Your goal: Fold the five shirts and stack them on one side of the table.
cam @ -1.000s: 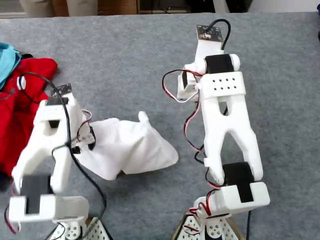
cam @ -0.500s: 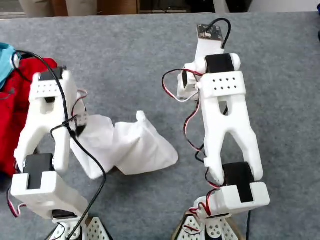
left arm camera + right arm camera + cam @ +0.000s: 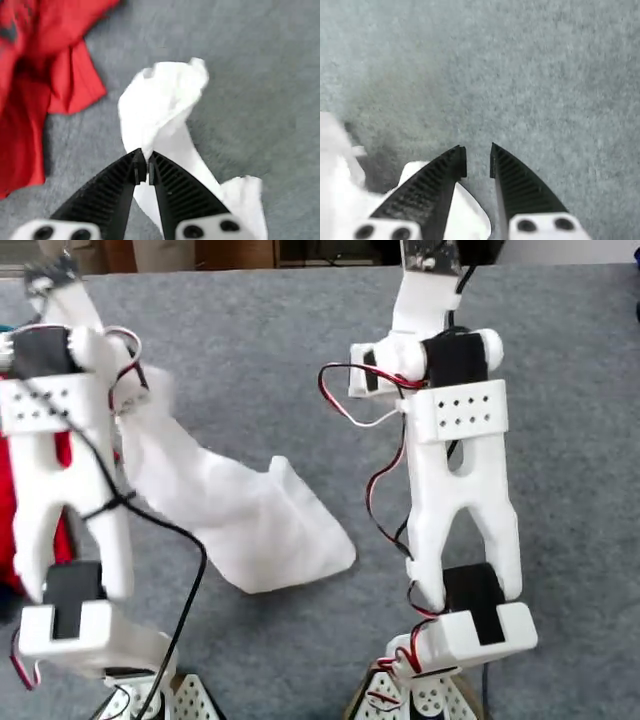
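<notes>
1. Pinching a corner of the white shirt point(image 3: 160, 100), the left claw point(image 3: 142, 164) is fully closed.
2. The rest trails across the middle of the grey table point(image 3: 560, 390).
3. The right claw point(image 3: 477, 160), slightly open, holds nothing.
4. A red shirt point(image 3: 45, 75) lies farther left.

Likely a robotics lab, grey felt-covered table point(image 3: 250, 330), mounted arms point(image 3: 455, 470)

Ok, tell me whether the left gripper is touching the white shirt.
Touching. The left wrist view shows the left gripper shut on a fold of the white shirt, cloth emerging right at its tips.
</notes>
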You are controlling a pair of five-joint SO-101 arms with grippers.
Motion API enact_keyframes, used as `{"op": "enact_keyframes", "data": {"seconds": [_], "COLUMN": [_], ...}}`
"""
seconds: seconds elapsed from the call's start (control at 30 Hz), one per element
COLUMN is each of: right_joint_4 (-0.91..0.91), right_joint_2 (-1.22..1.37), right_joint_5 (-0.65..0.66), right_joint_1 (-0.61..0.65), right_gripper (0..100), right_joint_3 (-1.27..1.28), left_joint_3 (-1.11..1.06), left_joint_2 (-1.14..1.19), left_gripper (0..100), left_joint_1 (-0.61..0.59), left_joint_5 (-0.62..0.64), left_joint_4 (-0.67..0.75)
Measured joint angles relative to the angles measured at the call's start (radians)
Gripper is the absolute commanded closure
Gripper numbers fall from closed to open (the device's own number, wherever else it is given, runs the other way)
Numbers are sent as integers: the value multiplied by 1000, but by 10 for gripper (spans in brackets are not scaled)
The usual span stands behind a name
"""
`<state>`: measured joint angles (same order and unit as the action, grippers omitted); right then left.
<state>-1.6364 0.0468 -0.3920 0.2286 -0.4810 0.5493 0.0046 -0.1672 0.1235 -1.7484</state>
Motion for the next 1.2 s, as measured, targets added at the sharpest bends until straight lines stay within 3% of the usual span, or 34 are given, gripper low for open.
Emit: {"op": "enact_keyframes", "data": {"seconds": [0.13,0.43,0.9,1.2], "right_joint_4": [-15,-77,-124,-129], "right_joint_2": [0,0,0,-3], "right_joint_5": [0,0,0,0], "right_joint_1": [-29,-252,-457,-660], "right_gripper": [898,898,898,898], "right_joint_3": [-48,-227,-466,-520], "left_joint_3": [133,405,448,342], "left_joint_2": [-129,-365,-588,-572], "left_gripper": [981,980,981,981], "left_joint_1": [35,126,132,173], "left_joint_5": [0,3,-26,-8], "left_joint_4": [0,0,0,204]}}
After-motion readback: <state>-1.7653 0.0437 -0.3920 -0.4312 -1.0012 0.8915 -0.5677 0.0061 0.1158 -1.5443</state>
